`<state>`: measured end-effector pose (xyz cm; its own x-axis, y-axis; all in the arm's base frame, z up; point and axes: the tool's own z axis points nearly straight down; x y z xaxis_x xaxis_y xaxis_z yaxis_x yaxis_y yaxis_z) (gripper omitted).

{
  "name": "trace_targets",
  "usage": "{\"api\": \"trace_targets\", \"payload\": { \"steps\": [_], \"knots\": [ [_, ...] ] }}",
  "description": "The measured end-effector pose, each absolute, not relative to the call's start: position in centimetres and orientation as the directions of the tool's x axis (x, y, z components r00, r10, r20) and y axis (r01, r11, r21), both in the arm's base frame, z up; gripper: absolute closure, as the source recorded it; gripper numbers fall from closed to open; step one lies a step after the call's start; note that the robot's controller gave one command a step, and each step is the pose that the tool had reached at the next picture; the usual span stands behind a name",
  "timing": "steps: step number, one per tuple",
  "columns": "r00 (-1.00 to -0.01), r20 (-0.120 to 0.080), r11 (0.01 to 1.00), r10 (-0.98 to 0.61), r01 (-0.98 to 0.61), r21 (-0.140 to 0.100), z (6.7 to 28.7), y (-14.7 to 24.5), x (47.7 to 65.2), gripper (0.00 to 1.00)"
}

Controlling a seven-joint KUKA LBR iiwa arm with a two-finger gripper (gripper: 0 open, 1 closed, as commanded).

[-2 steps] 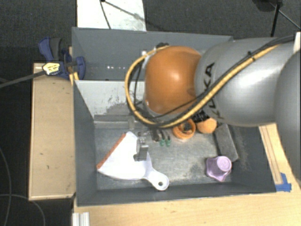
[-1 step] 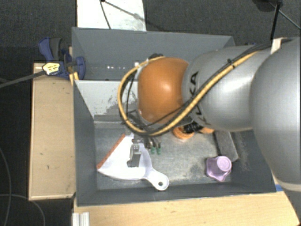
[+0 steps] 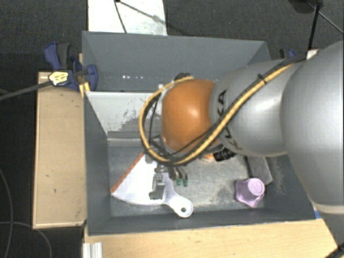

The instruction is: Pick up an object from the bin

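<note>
Since no thing is seen raised clear of the floor of the grey bin, the task is judged to be at the grasp stage: the descent is made; closing on a thing and lifting it out remain.

At 7 o'clock on the bin floor lies a white flat thing with an orange edge along its upper left side. A white tab with a round hole lies at its 4 o'clock end; whether the two are one piece cannot be told.

The pincer is down at the right margin of the white flat thing, touching it or just above it. Whether the pincer is apart, together or clamped on the white thing cannot be told, and no hold is confirmed. The orange wrist cover sits at 12 o'clock from the pincer.

At 4 o'clock on the floor, well apart from the pincer, rests a small purple cup-shaped thing, untouched. The arm enters from 3 o'clock.
</note>
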<state>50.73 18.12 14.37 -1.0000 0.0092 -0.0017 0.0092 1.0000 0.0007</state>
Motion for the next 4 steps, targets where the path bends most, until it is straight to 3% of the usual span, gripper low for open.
{"api": "trace_targets", "payload": {
  "steps": [1,2,3,4],
  "knots": [
    [-0.999,0.007,0.999,0.052,0.052,0.003,7.2,15.0,48.5,1.0],
    [-0.999,0.007,0.999,0.053,0.053,0.003,7.2,15.0,48.5,1.0],
    [-0.987,-0.001,0.987,-0.162,-0.162,0.0,16.1,17.2,50.6,0.0],
    [-0.985,-0.004,0.985,-0.175,-0.175,0.001,16.8,17.4,50.8,0.0]
  ]
}}
